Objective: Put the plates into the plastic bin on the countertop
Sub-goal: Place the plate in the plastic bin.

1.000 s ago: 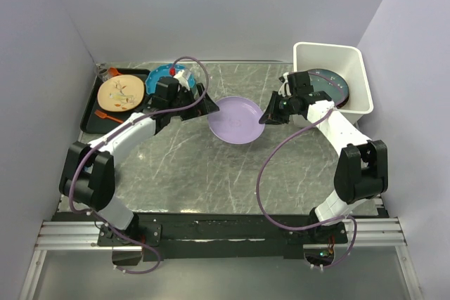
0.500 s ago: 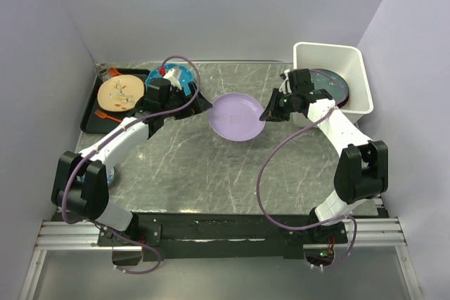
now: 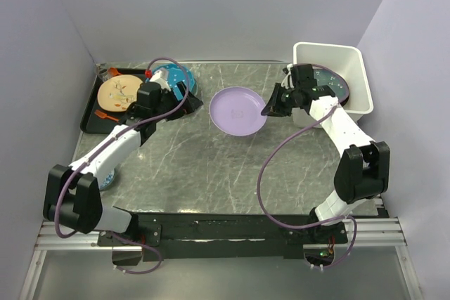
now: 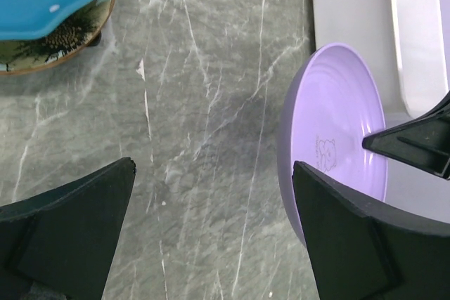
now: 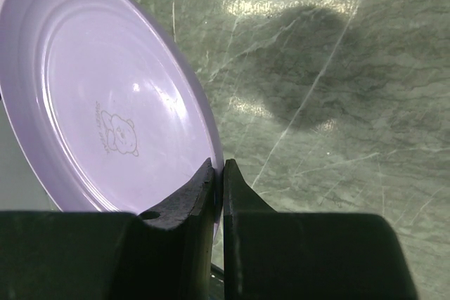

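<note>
Top external view: the countertop [image 3: 211,166] fills the scene, with one white bin [image 3: 355,57] at its far right corner, mouth upward, and one black tray [image 3: 90,114] at the far left. The bin's long axis cannot be told from these angles. At least five plates show. A lavender plate [image 3: 239,112] is held above the middle of the countertop, left of the bin, tilted with its hollow face up. A dark plate [image 3: 336,88] leans inside the bin, a cream plate [image 3: 121,93] lies on the tray, and a teal plate [image 3: 172,75] sits just beside the tray's right end. The right gripper [image 3: 268,109] pinches the lavender plate's right rim, its fingers pressed nearly together with the thin edge between them, as the right wrist view shows. The left gripper [image 3: 191,101] stands spread wide and holds nothing, apart from the lavender plate and near the teal one. A second ago the left gripper touched the lavender plate's left rim; it has since drawn back toward the tray. The lavender plate has shifted slightly toward the far edge and the bin.
</note>
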`<state>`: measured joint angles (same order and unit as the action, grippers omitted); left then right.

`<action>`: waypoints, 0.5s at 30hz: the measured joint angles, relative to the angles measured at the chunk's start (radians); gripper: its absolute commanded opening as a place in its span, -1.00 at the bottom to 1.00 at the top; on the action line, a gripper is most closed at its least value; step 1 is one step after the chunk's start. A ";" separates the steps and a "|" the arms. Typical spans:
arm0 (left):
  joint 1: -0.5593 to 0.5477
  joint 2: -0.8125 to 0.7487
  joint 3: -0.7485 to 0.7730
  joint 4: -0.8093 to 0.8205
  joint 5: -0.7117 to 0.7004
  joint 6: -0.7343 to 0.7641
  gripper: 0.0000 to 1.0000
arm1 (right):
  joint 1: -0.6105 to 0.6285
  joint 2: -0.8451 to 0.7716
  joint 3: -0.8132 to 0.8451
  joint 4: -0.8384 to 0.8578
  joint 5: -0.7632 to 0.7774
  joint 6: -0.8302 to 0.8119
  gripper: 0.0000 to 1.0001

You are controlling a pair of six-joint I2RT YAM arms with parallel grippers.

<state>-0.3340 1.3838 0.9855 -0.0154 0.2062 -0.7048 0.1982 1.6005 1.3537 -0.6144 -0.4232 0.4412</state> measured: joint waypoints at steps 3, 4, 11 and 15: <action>0.001 -0.005 0.000 0.006 -0.010 0.001 0.99 | -0.011 0.000 0.006 -0.001 0.004 0.003 -1.00; 0.001 -0.005 0.000 0.005 -0.011 0.001 0.99 | -0.015 0.000 0.008 -0.001 0.004 0.004 -1.00; 0.001 0.022 0.000 0.011 0.000 0.000 0.99 | -0.049 0.000 0.024 0.001 0.004 0.013 -1.00; 0.001 0.067 0.000 0.008 0.017 0.001 0.99 | -0.075 0.000 0.037 0.003 -0.001 0.016 -1.00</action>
<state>-0.3332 1.4506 0.9859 -0.0071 0.2230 -0.7040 0.1230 1.6005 1.3911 -0.6117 -0.4240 0.4572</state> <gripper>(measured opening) 0.994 0.113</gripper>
